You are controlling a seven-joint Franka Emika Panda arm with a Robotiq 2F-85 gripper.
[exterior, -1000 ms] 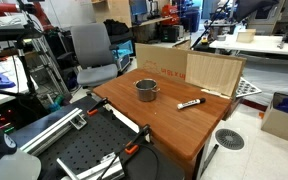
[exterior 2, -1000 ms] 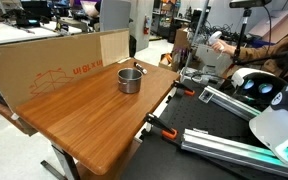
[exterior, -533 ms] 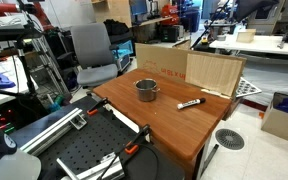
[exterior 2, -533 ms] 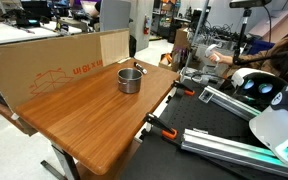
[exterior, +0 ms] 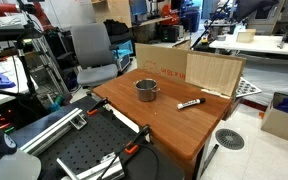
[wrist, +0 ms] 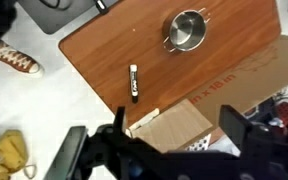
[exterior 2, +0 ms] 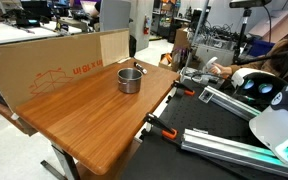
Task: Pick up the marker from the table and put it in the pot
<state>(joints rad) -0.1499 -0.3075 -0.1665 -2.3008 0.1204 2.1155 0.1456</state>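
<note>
The black marker (exterior: pixel 191 103) with a lighter end lies flat on the reddish-brown table (exterior: pixel 174 125), a short way from the silver pot (exterior: pixel 147 90). The wrist view looks down from high up on the marker (wrist: pixel 134 82), the empty pot (wrist: pixel 187 30) and the table (wrist: pixel 99 45). My gripper (wrist: pixel 177 128) is open and empty, well above the table, over the cardboard at its edge. The pot (exterior 2: pixel 130 80) also stands on the table (exterior 2: pixel 84 125) in an exterior view where I can also make out the marker. The gripper shows in neither exterior view.
Cardboard sheets (exterior: pixel 174 65) and a pale board (exterior: pixel 214 72) stand along one table edge. A black perforated board (exterior: pixel 84 155) with orange clamps (exterior: pixel 134 148) adjoins the table. An office chair (exterior: pixel 92 50) and a floor vent are nearby. A person's hand (exterior 2: pixel 216 68) is beyond the table.
The person's hand beyond the table has moved downward. The marker, the pot and the table have not moved.
</note>
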